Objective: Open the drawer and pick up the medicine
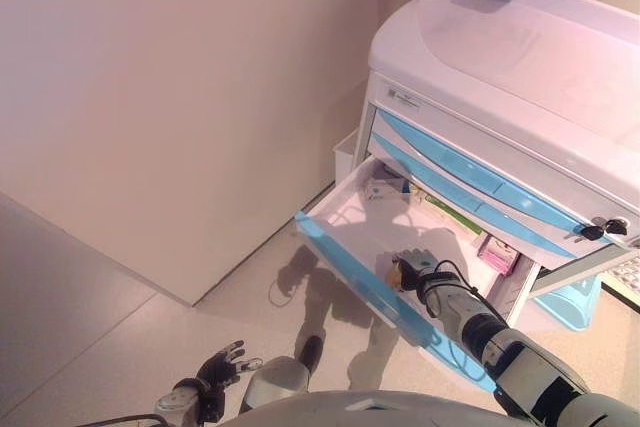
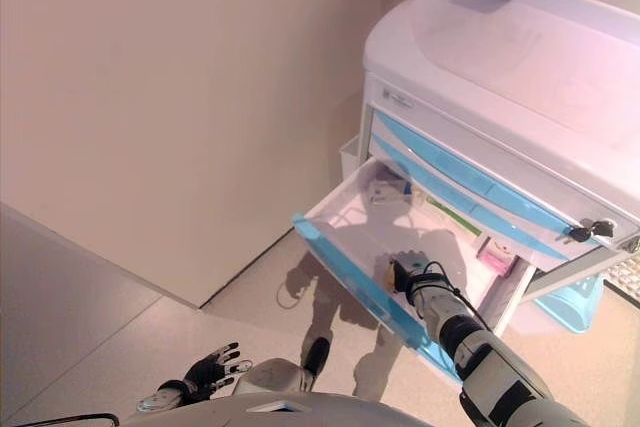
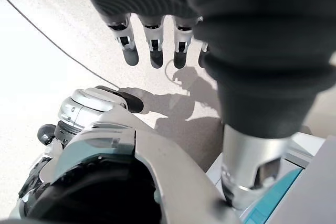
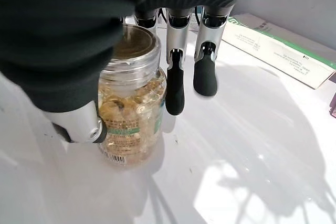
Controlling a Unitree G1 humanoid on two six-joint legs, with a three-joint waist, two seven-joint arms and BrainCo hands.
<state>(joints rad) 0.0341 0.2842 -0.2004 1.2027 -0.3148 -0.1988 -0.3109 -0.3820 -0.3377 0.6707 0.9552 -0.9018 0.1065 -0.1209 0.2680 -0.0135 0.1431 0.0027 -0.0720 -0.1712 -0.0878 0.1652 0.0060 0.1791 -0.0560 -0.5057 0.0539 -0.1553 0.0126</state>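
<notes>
From the left eye view, a white medical cart with light blue drawer fronts [image 1: 505, 97] stands against a pale wall, and its lowest white drawer with a blue front edge [image 1: 345, 262] is pulled out over the speckled floor. The right hand [image 1: 418, 269] reaches down into this drawer, and a clear amber-filled medicine bottle [image 1: 396, 274] shows just at its fingers on the side toward the blue front edge. Beyond the hand, toward the cart body, lie a long white and green box [image 1: 452, 215] and a small pink packet [image 1: 498, 255], with a small white package [image 1: 385, 187] in the drawer's far corner. A bunch of dark keys [image 1: 603, 229] hangs from a lock on the cart's front. The left hand [image 1: 220, 367] hangs low over the floor, well apart from the cart. The right eye view shows the same layout. In the left wrist view the left hand's fingers [image 3: 156, 45] point out straight and relaxed, holding nothing, with the floor past them. In the right wrist view the bottle, a clear glass jar of yellowish capsules with a labelled base, stands upright on the white drawer bottom; the right hand's thumb [image 4: 84, 124] presses one side of it and the dark-tipped fingers [image 4: 175, 85] curl down along the other side, closing round it, while the white and green box lies further off past the fingertips.
</notes>
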